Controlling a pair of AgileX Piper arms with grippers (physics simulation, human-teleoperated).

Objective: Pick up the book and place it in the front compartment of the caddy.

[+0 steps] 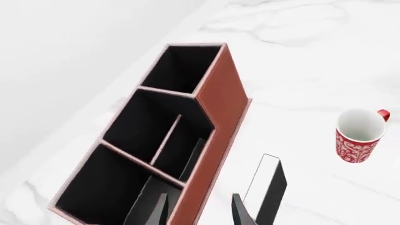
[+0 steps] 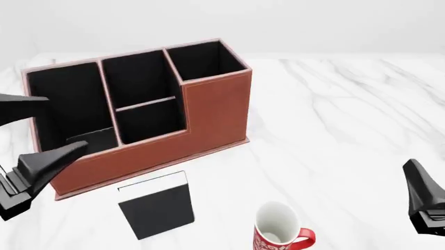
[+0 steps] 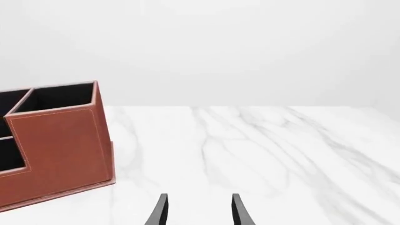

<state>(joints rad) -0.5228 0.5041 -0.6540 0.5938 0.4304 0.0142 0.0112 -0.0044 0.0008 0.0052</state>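
Observation:
The black book (image 2: 156, 205) stands upright on the table just in front of the caddy's stepped front wall (image 2: 174, 148), white page edge up. It also shows in the left wrist view (image 1: 270, 187). The reddish-brown caddy (image 1: 222, 117) has a black interior, and its end shows in the right wrist view (image 3: 59, 145). My left gripper (image 2: 68, 123) is open and empty, hovering above the caddy's left end. In the left wrist view (image 1: 198, 208) its fingers straddle the front wall. My right gripper (image 3: 198, 208) is open and empty, low at the right (image 2: 424, 200), far from the book.
A red-and-white mug (image 2: 278, 234) stands upright right of the book near the table's front edge; it also shows in the left wrist view (image 1: 359, 136). White marble table (image 2: 347, 114) stretches to the right of the caddy.

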